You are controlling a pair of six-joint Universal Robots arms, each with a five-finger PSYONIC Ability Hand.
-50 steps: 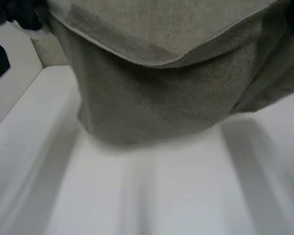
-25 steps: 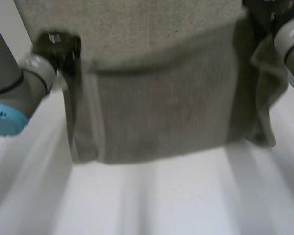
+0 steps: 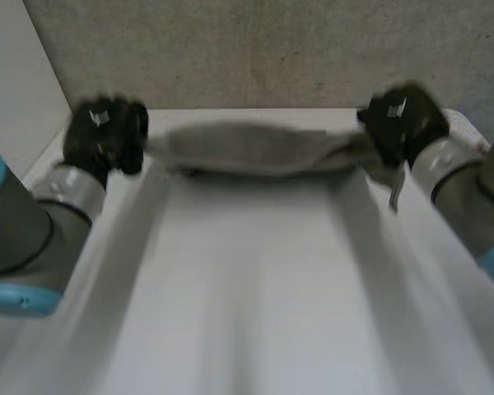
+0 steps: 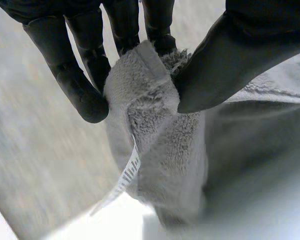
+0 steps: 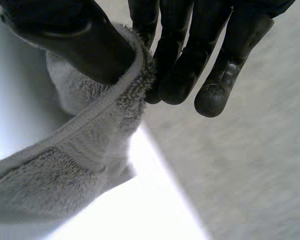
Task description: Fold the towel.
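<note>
Two pinches on grey terry towel (image 3: 247, 148): left hand (image 3: 107, 136) at 10 o'clock, right hand (image 3: 403, 123) at 2 o'clock, fingers (image 4: 87, 85) clamped on opposite ends. Hung high half a second ago; now lowered, stretched along white table (image 3: 255, 288) at 12 o'clock. Probably about to be laid flat.

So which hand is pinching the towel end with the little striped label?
The left hand: the white label hangs from the towel just past its fingertips. The right hand pinches a plain hemmed edge.
</note>
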